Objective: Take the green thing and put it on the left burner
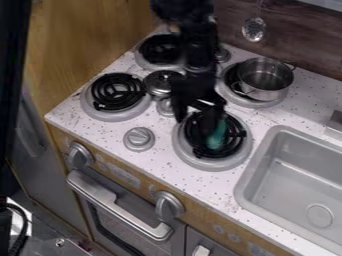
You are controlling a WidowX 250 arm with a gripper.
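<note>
The black gripper (pixel 196 121) hangs over the front right burner (pixel 212 163), its fingers apart and pointing down. The green thing (pixel 217 136) rests on the dark coil of that burner, close below the right-hand finger, which hides its upper part. Whether that finger touches it I cannot tell. The front left burner (pixel 115 93) has a black coil in a grey ring, and nothing sits on it. Behind it, the back left burner (pixel 158 50) is partly covered by the arm.
A metal pot (pixel 265 80) sits on the back right burner. A round metal lid (pixel 162 82) lies between the left burners and the arm. Grey knobs (pixel 139 138) stand on the speckled counter (pixel 157 157). The sink (pixel 294 172) is at the right, and a slotted spoon (pixel 254 29) hangs behind.
</note>
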